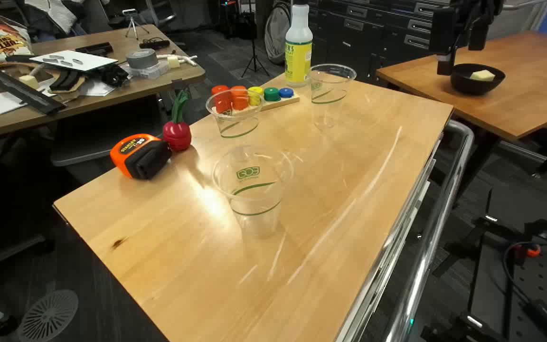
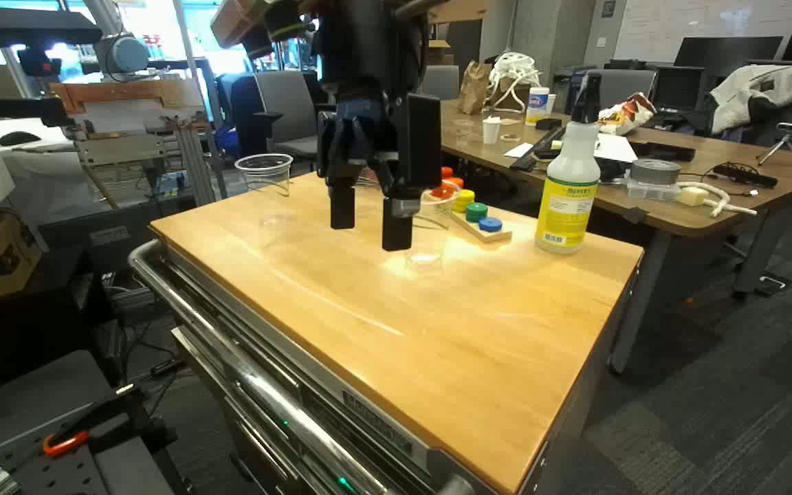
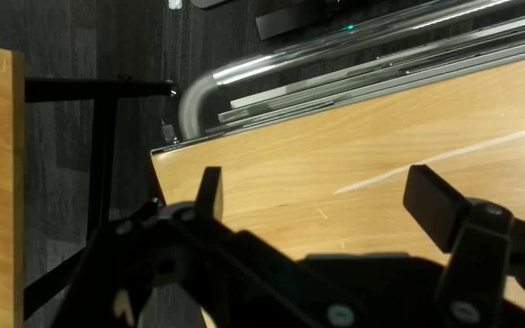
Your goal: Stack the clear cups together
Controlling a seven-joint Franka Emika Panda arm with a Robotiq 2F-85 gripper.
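As claw (image 2: 370, 223) is held spread, empty above worktop (image 2: 478, 344), apparently nearest clear cup (image 2: 432, 230) is seen right of and behind it, mid-frame in exterior view; sideways shift is probably needed.

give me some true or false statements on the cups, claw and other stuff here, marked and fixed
1. All three clear cups stand upright. True.
2. Two clear cups are already nested. False: all three stand apart.
3. The claw is open. True.
4. The tape measure is blue and white. False: it is orange and black.
5. The blue disc sits nearer the spray bottle than the yellow discs do. True.
6. The claw grips the spray bottle. False: it holds nothing.
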